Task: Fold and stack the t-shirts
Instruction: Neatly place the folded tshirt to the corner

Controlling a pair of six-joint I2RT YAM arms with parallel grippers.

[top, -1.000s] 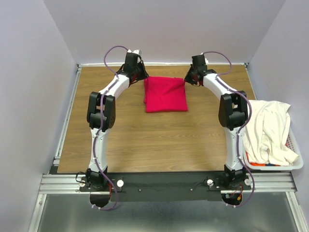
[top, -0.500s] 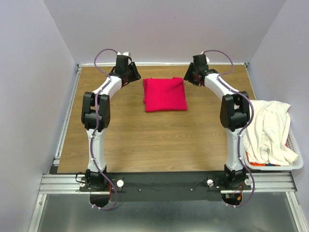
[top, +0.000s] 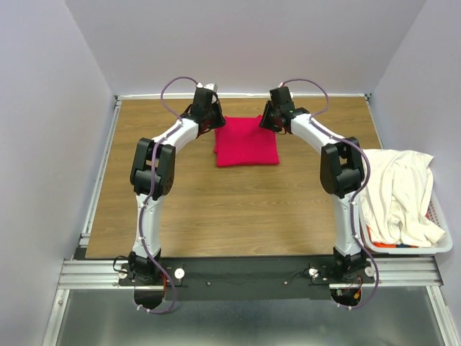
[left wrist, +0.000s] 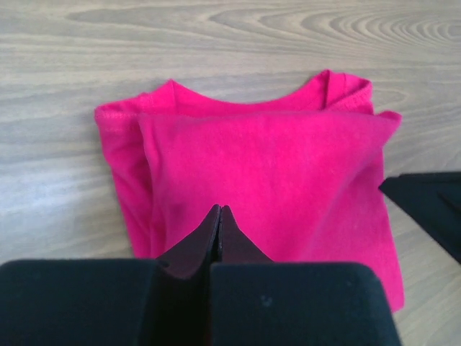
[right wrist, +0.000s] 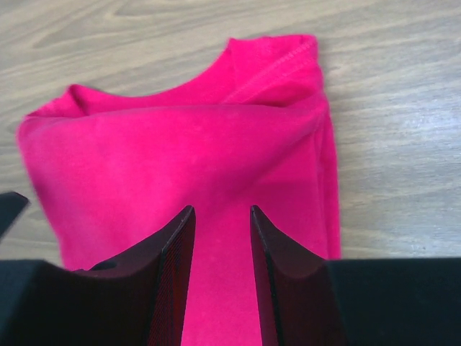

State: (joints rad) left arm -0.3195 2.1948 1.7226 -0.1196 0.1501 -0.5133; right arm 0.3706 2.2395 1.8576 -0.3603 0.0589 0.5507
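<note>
A crimson-red t-shirt [top: 247,142] lies folded into a rectangle at the far middle of the table, neckline toward the back wall. My left gripper [top: 214,116] hovers at its far left corner; in the left wrist view its tips [left wrist: 220,210] are shut over the red cloth [left wrist: 274,166] with nothing between them. My right gripper [top: 268,118] is at the far right corner, and its jaws [right wrist: 222,210] stand open above the red shirt [right wrist: 180,158]. A cream-white t-shirt [top: 400,191] lies crumpled in the basket on the right.
The white slatted laundry basket [top: 444,247] sits off the table's right edge, with an orange item under the white shirt. A raised rail runs along the table's back and sides. Bare wood [top: 238,209] lies between the red shirt and the arm bases.
Both grippers drew outward from the shirt's far corners half a second ago. They have now swung back in, closer together over the shirt's far edge.
</note>
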